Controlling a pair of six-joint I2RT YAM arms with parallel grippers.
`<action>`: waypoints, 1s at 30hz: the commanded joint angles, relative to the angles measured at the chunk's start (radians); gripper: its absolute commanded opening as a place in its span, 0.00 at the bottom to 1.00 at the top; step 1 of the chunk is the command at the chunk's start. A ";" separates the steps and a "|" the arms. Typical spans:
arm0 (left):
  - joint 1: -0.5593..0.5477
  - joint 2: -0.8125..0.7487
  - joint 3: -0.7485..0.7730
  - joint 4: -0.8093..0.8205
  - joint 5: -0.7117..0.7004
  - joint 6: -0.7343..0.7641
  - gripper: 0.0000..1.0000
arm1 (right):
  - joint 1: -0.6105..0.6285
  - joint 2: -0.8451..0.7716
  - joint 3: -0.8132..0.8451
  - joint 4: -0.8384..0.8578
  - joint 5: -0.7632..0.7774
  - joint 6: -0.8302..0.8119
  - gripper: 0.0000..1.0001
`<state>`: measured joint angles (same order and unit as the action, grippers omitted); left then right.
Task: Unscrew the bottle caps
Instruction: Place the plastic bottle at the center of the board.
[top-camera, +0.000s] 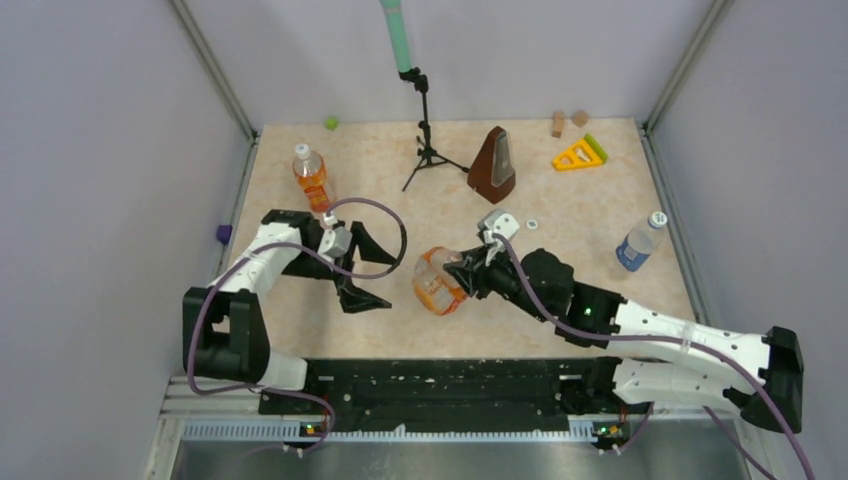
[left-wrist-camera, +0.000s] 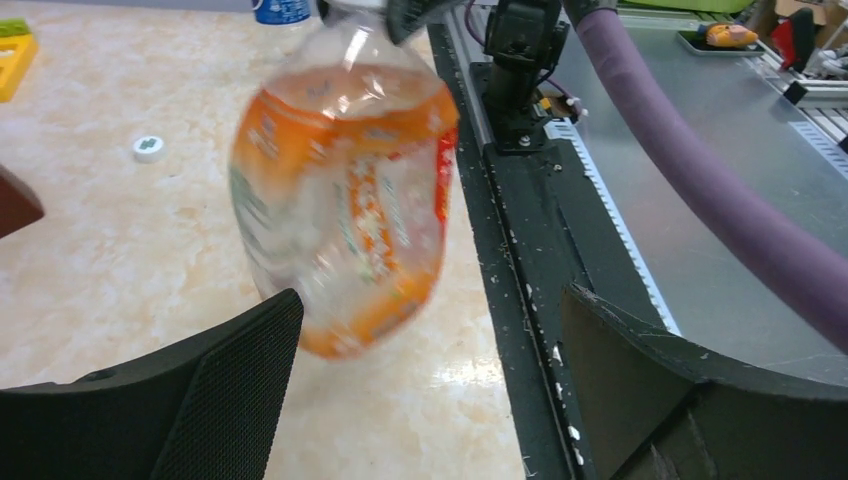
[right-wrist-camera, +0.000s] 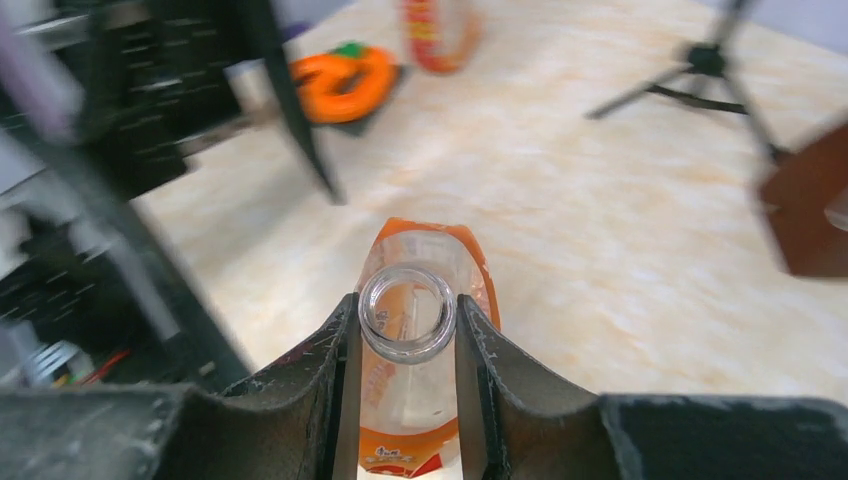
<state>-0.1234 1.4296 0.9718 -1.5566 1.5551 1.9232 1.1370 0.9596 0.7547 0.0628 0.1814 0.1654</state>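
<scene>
Above the surface (top-camera: 480, 335), centre: clenching tilted squat bottle (top-camera: 440, 282) by uncapped neck with right tool (right-wrist-camera: 405, 330); left tool (top-camera: 371, 270) released wide at 9 o'clock. Could spill if tipped further, or slip from narrow pinch. Loose cap (top-camera: 531, 222) at 1 o'clock.

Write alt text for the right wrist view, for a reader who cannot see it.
The right gripper clamps the open, capless neck of a squat orange bottle, seen from above over a beige table. Blurred behind: a second orange bottle, a tripod and a brown metronome.
</scene>
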 joint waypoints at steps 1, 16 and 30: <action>0.042 -0.025 0.051 -0.030 0.121 0.025 0.98 | -0.001 -0.055 0.058 -0.127 0.480 0.031 0.00; 0.243 -0.490 0.300 -0.031 0.117 -0.406 0.98 | -0.105 -0.135 0.106 -0.278 0.636 0.078 0.00; 0.719 -0.594 0.239 -0.030 0.118 -0.390 0.98 | -0.104 -0.203 0.100 -0.330 0.625 0.156 0.00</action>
<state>0.5224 0.8635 1.2335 -1.5646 1.5536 1.5528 1.0378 0.7891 0.8204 -0.2787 0.8032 0.2989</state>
